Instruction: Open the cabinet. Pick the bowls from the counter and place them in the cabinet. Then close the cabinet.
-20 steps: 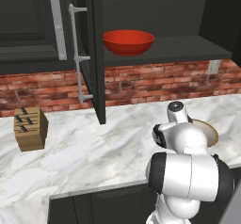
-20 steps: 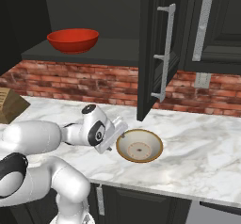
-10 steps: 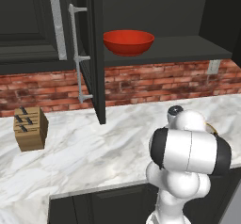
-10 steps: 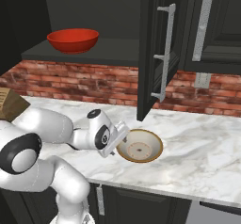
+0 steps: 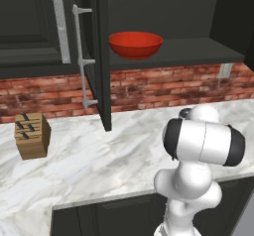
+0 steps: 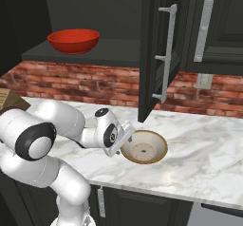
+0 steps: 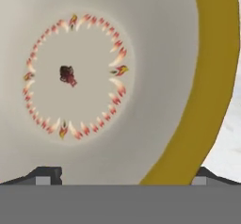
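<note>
A marble counter [image 6: 204, 149] runs under a brick wall; above it the cabinet [image 6: 154, 40] stands open, the red bowl [image 6: 73, 40] on its shelf; the arm folds low over the counter, wrist bent down; the gripper [image 6: 127, 136], jaws spread wide and empty, hangs at the near rim of the tan bowl [image 6: 144, 148], which sits on the counter.
</note>
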